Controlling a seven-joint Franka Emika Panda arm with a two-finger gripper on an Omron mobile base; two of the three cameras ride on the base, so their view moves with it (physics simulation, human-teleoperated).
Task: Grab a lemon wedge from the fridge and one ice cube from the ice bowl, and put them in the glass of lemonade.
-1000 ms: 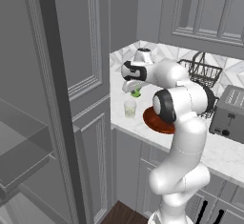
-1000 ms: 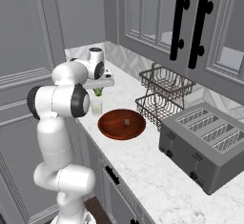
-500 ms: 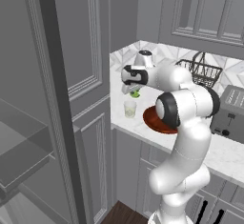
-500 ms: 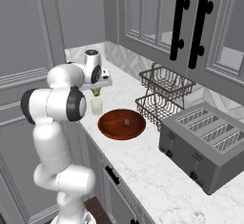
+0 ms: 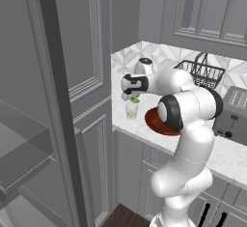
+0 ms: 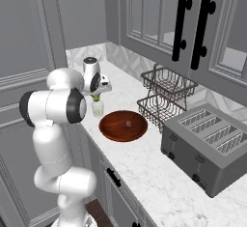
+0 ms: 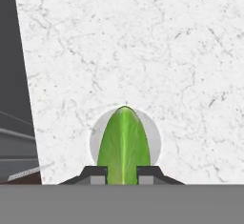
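**A:** What does the two-finger gripper (image 7: 123, 174) have hold of?

**B:** The small green lemon wedge (image 7: 124, 144). The dark fingertips (image 7: 98, 174) are pinched nearly together on its base, one on each side — a firm clamp, with the wedge's pointed end sticking out to one side of the claw.

**A:** And where does that put it relative to the small clear glass of pale lemonade (image 5: 131, 109)?

**B:** Right above it. In the hand view the round rim of the glass rings the wedge, so the wedge's long axis lies across the mouth. From the left base view the green sliver (image 5: 135, 100) sits just over the rim, under the hand.

**A:** So the next move is a release?

**B:** I judge so — the wedge looks about as wide as the glass, so centring matters; it seems centred now. Whether its tip is already in the liquid I cannot tell.

**A:** The ice?

**B:** Not yet done. The wide reddish-brown wooden bowl (image 6: 122, 125) stands just beside the glass on the white marble counter (image 6: 159, 173), with a tiny pale cube (image 6: 128, 123) in it.
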